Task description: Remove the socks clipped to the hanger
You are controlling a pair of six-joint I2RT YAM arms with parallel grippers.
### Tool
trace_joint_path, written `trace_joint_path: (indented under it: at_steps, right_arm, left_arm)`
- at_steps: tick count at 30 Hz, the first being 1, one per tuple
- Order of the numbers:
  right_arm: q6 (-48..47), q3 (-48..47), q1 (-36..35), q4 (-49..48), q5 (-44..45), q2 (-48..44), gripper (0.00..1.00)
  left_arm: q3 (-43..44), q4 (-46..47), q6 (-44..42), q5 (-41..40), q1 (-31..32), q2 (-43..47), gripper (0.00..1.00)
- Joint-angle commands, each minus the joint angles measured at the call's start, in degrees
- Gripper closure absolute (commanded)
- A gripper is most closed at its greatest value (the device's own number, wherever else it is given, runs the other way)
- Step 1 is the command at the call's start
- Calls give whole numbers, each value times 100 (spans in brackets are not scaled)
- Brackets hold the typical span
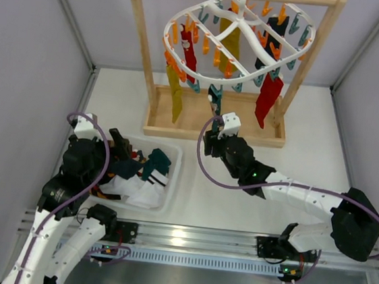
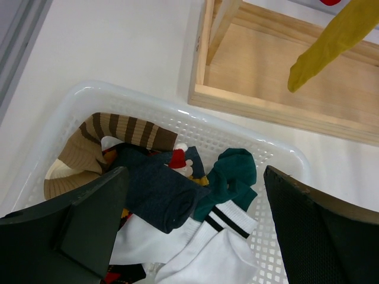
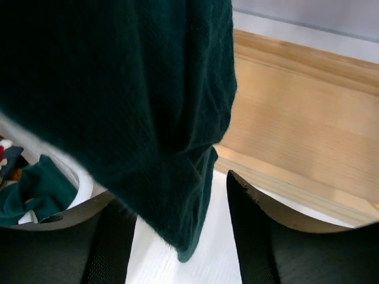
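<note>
The white ring hanger hangs from the rack's top bar with orange and teal clips. Clipped to it are mustard yellow socks, red socks, a black sock and a dark teal sock. My right gripper is closing, its fingers either side of the teal sock's lower end, which hangs between them in the right wrist view. My left gripper is open and empty above a basket of loose socks. A yellow sock tip shows in the left wrist view.
The light wooden rack stands at the back on a tray-like base. A white perforated basket sits front left, its rim near the rack base. Grey walls close in both sides.
</note>
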State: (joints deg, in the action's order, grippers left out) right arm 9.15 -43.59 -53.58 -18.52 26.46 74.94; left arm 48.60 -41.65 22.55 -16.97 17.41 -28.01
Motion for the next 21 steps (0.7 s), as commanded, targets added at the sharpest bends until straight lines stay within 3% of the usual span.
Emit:
trace_joint_path:
  at_steps: [1,2,3,5,9,17,20,21]
  right_arm:
    - [96,-70,-82,-942,281,161,44]
    - [148,-70,-82,-969,316,214,58]
    - [192,-70,-73,-995,360,258,65]
    - [350,-53,-82,-1039,369,363,73]
    - [535,166,-161,-1399,675,355,89]
    - [588,431,-460,-1892,966,21,98]
    - [579,396,-557,-1848,1176,12,100]
    - [553,378,-592,-1839,1230,30,100]
  left_arm:
    - [0,201,-57,-140,26,6,1]
    - [35,201,-49,-96,26,-29,1]
    - [62,201,-14,-78,26,-73,1]
    - [254,210,249,-52,26,-160,1]
    - [860,271,575,738,26,-494,1]
    - [2634,306,892,1652,34,-2117,1]
    - [3153,271,883,1225,297,-2664,1]
    - [3278,271,883,796,690,-2744,1]
